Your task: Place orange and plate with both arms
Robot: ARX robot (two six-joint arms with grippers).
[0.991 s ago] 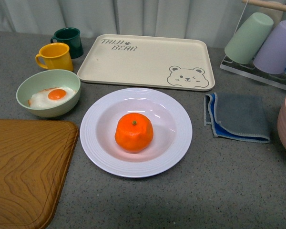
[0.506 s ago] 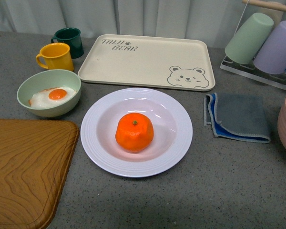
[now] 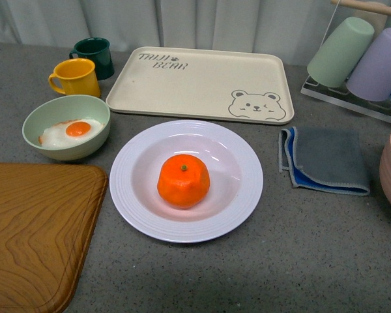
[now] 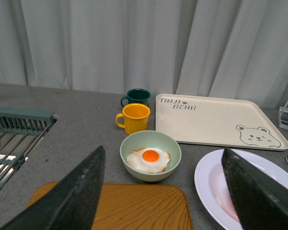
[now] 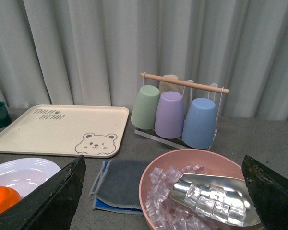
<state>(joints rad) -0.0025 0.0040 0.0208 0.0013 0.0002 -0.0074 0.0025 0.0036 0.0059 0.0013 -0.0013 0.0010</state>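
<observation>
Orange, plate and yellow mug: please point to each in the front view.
orange point(image 3: 183, 181), front view, middle of its skin.
plate point(image 3: 122, 181), front view, bare left rim.
yellow mug point(image 3: 79, 80), front view, its side wall.

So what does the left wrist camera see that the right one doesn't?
Only the left wrist view: the green bowl with a fried egg, the yellow mug and the wooden board. Only the right wrist view: the orange and the pink bowl of ice. Both: the plate and the bear tray.
</observation>
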